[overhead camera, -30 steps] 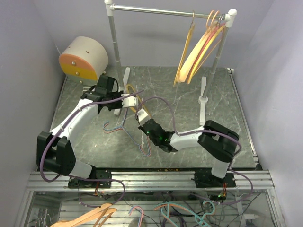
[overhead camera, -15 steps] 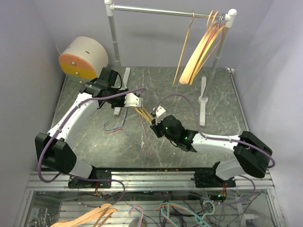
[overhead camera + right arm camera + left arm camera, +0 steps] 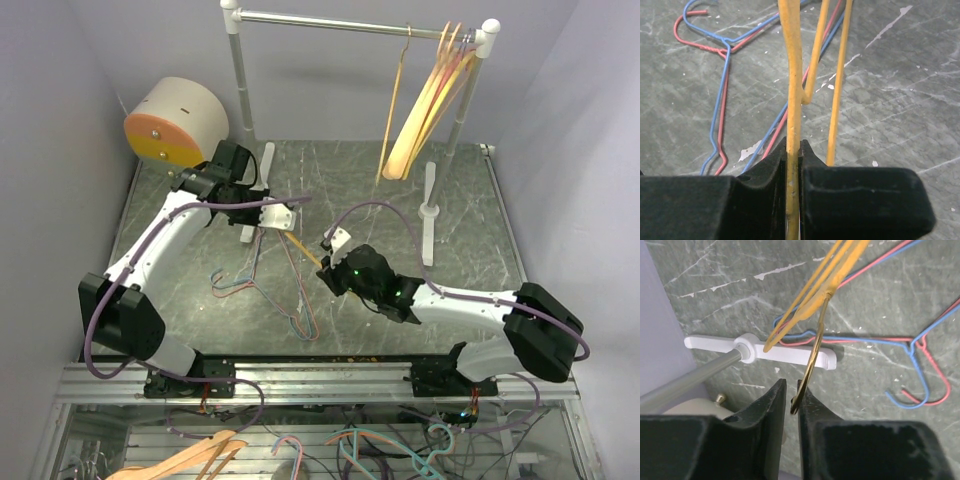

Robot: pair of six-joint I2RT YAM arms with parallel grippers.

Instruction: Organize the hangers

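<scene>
A thin yellow hanger (image 3: 303, 248) is held off the table between my two grippers. My right gripper (image 3: 322, 262) is shut on one of its bars (image 3: 792, 100), which runs straight through the closed jaws (image 3: 793, 145). My left gripper (image 3: 287, 222) is at the hanger's gold metal hook (image 3: 815, 350). The hook tip sits between the narrowly parted jaws (image 3: 790, 395), against the right finger, with a gap to the left finger. Red and blue wire hangers (image 3: 245, 283) lie on the table below; they also show in the left wrist view (image 3: 912, 347) and the right wrist view (image 3: 725, 75). Several yellow, orange and pink hangers (image 3: 415, 120) hang on the rail.
The white-and-metal clothes rail (image 3: 340, 22) stands at the back, its left foot (image 3: 785, 352) just below my left gripper. A cream and orange drum (image 3: 175, 120) sits at the back left. More hangers (image 3: 190, 458) lie below the table's front edge.
My right arm has stretched out to the right while keeping its gripper on the yellow hanger. The left gripper shifted slightly right. The wire hangers slid on the table, and the hung hangers swung.
</scene>
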